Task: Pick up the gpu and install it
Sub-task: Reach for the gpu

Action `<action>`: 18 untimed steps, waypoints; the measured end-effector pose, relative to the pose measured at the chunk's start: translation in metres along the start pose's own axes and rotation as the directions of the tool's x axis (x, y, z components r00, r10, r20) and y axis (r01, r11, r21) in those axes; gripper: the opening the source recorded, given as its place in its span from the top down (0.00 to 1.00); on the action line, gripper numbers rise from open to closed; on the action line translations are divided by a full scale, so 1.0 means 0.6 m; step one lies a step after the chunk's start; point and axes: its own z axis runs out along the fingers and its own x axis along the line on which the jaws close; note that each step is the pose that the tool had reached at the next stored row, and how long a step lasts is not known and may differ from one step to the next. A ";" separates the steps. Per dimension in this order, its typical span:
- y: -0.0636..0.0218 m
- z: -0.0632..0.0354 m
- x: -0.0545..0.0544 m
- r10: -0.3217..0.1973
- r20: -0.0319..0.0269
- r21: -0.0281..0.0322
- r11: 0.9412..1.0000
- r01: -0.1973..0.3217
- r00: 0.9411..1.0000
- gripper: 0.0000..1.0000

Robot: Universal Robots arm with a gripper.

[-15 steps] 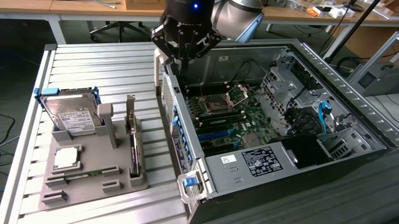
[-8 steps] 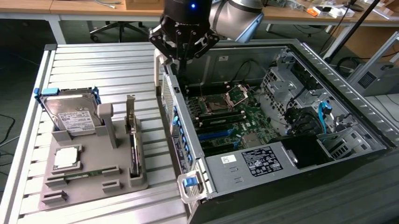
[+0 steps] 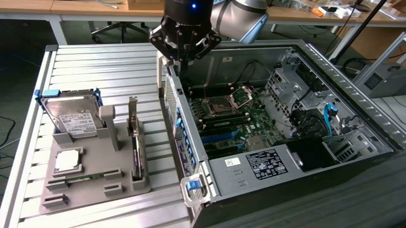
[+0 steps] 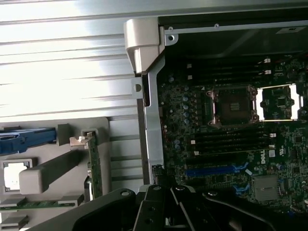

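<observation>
In the exterior view your gripper [image 3: 184, 53] hangs closed and empty above the case wall [image 3: 193, 156], the gpu [image 3: 134, 142] upright in the grey holder [image 3: 82, 197] (well apart), and the wrist view shows that gpu [image 4: 94, 166] edge-on, so I'd square your grip across its thin top edge.

The gripper [image 3: 180, 60], fingers together, hangs above the computer case [image 3: 190, 147]. At the exterior view's left, the gpu [image 3: 135, 147] stands upright in a grey holder [image 3: 95, 192].

Silver hard drive [image 3: 72, 118] in grey holder [image 3: 87, 193] on slatted metal table [image 3: 95, 61].
</observation>
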 end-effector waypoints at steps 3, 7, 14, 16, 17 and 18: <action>0.000 0.000 0.003 0.000 0.000 0.000 1.000 0.000 1.000 0.89; -0.001 0.000 0.007 0.000 0.000 0.000 1.000 0.000 1.000 0.89; -0.001 0.000 0.017 0.000 0.000 0.000 1.000 0.000 1.000 0.89; -0.001 -0.001 0.019 0.000 0.000 0.000 1.000 0.000 1.000 0.89; -0.002 -0.001 0.020 0.000 0.000 0.000 1.000 0.000 1.000 0.89; -0.002 -0.001 0.021 0.000 0.000 0.000 1.000 0.000 1.000 0.89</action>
